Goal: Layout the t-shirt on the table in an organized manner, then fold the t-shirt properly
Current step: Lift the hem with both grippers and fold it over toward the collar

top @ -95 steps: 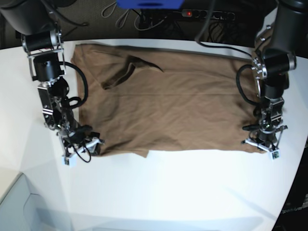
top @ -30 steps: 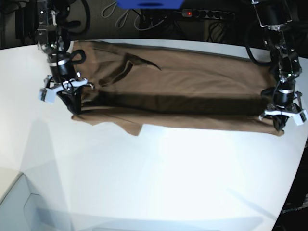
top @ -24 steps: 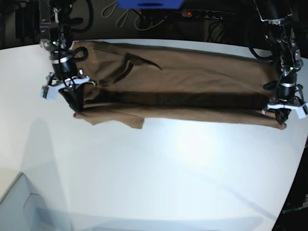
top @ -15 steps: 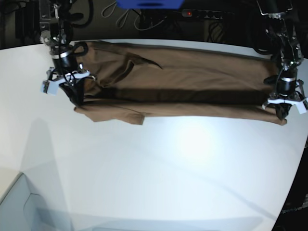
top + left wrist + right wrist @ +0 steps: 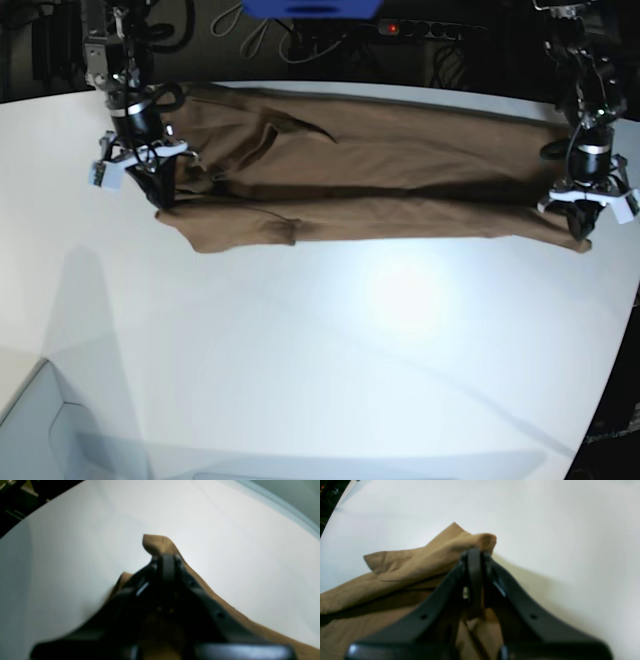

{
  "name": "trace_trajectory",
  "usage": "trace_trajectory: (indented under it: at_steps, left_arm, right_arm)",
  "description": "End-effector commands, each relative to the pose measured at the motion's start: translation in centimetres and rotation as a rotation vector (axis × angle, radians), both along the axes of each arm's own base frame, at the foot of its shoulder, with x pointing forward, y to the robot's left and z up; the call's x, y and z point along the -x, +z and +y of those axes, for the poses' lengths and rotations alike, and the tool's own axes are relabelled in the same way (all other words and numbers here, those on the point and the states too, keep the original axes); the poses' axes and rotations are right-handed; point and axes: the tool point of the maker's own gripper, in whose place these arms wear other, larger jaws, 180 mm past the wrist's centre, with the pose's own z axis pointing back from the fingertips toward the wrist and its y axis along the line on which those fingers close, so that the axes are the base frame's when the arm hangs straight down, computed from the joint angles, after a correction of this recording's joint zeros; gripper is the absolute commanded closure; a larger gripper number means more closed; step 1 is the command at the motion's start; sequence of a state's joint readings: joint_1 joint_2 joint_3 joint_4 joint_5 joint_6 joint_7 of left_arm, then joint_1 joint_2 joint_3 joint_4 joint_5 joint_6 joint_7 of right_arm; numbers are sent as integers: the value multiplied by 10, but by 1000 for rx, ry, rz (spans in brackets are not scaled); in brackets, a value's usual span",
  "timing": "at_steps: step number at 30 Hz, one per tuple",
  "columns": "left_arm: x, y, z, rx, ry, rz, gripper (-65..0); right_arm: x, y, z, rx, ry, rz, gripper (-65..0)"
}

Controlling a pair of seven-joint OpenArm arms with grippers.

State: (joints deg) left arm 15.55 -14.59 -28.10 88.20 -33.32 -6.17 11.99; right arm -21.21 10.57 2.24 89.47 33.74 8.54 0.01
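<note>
While the t-shirt (image 5: 370, 180) lies stretched lengthwise along the far side of the table (image 5: 330, 360), both arms hold its near edge, one at each end. In the base view the brown fabric forms a long band: its far part rests flat near the table's back edge, and its near part is folded over toward the back, with a dark shadow line running between the two layers. A short sleeve (image 5: 240, 230) sticks out at the band's near side toward the view's left.

The right gripper (image 5: 158, 192), on the left of the base view, is clamped on the shirt's corner there. Its wrist camera shows the black jaws pressed together on a bunched fold of brown cloth (image 5: 460, 547), with more of the shirt spreading below and to the side, and bare white tabletop beyond.

The left gripper (image 5: 582, 228), on the right of the base view, is likewise pinched closed on the opposite corner. In its wrist view the jaws meet on a narrow tip of fabric (image 5: 157, 545) that pokes up past them, and the shirt's edge trails away toward the lower right corner over the white surface.

Behind the table, dark cables and a power strip (image 5: 430, 30) sit in shadow
</note>
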Motion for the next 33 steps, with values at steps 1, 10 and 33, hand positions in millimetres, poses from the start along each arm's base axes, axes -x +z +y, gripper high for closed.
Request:
trace_trajectory:
  at_steps: [1,10,33]
  left_arm:
    - [-5,15,6,-27,3,-47,-3]
    - [4,-15,16,-9,32,31,-3]
    - [7,-64,39,45,100,144,-3]
  right_arm:
    - [-6,13,-3,-1,-5,-51,0]
    - [0,15,16,-33,79,-67,0]
    - [15,-10,22,-67,110,-12,0]
